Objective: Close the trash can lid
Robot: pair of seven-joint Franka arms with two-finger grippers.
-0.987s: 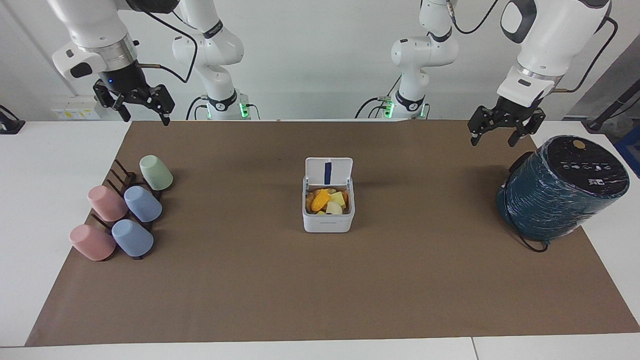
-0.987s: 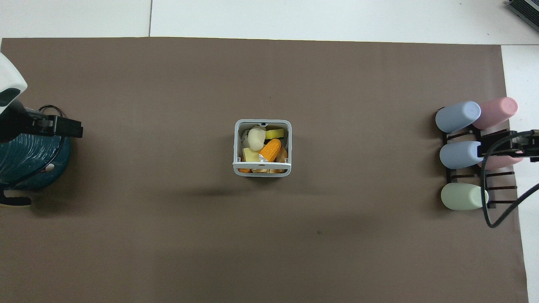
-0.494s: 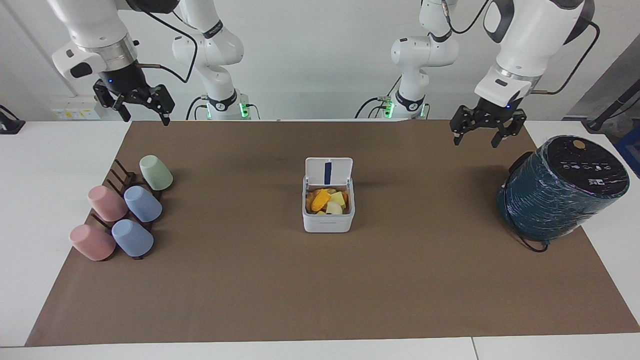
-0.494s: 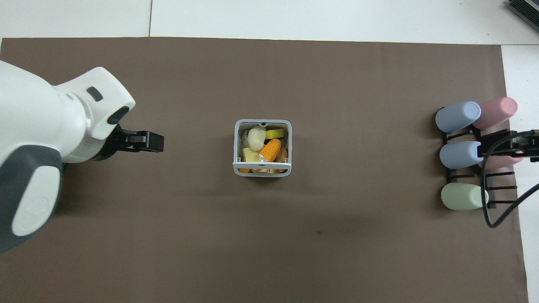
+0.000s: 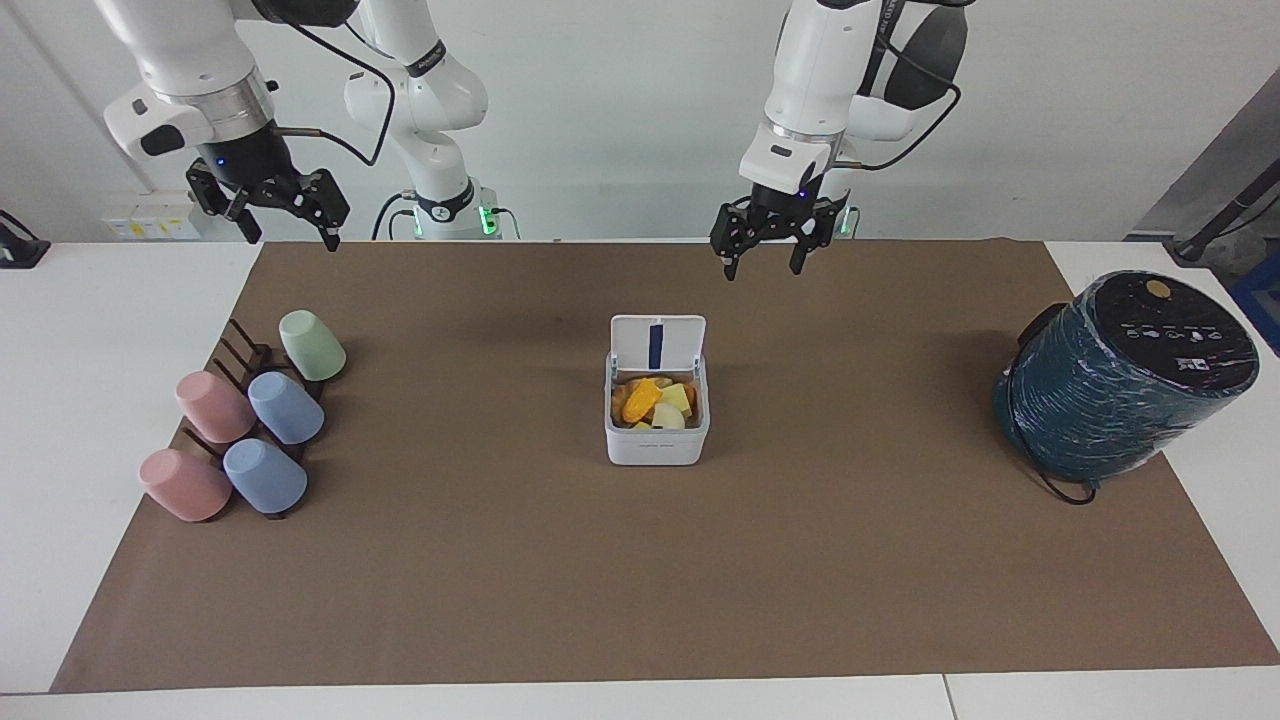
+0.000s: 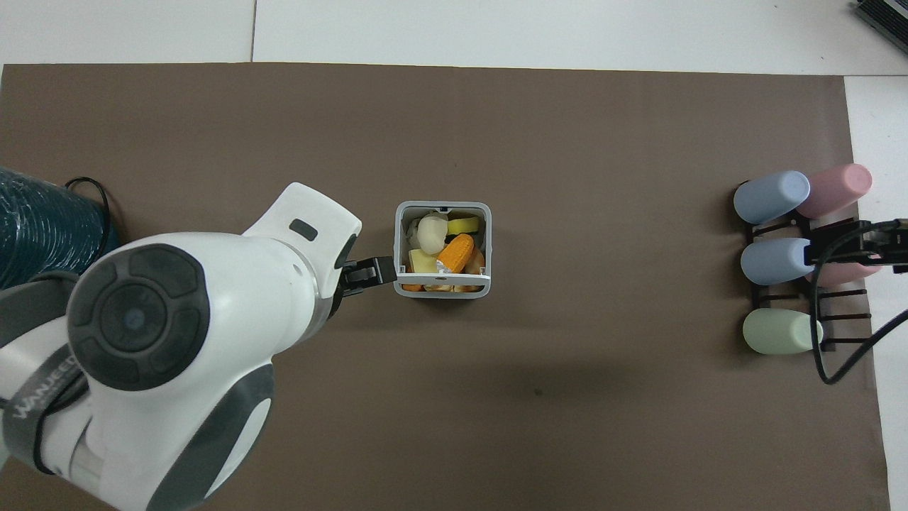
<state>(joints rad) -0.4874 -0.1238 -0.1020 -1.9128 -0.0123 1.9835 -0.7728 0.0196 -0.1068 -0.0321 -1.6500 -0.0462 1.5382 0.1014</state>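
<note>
The trash can (image 5: 656,445) is a small white cube in the middle of the brown mat, filled with orange and yellow food pieces. Its lid (image 5: 657,343) stands upright on the robots' side, blue strip showing. In the overhead view the trash can (image 6: 442,206) shows its open top, and the lid (image 6: 441,279) shows as a thin white edge. My left gripper (image 5: 764,268) is open and raised over the mat, close to the lid and slightly toward the left arm's end; it also shows in the overhead view (image 6: 372,273). My right gripper (image 5: 290,236) is open and waits above the cup rack (image 6: 862,245).
A large dark teal cylinder (image 5: 1125,375) with a black cord stands at the left arm's end of the mat. A dark rack (image 5: 245,355) with several pastel cups (image 5: 285,407) stands at the right arm's end.
My left arm has swung from above the teal cylinder toward the middle, and its gripper is now close to the upright lid. The right arm, trash can and lid have not moved.
</note>
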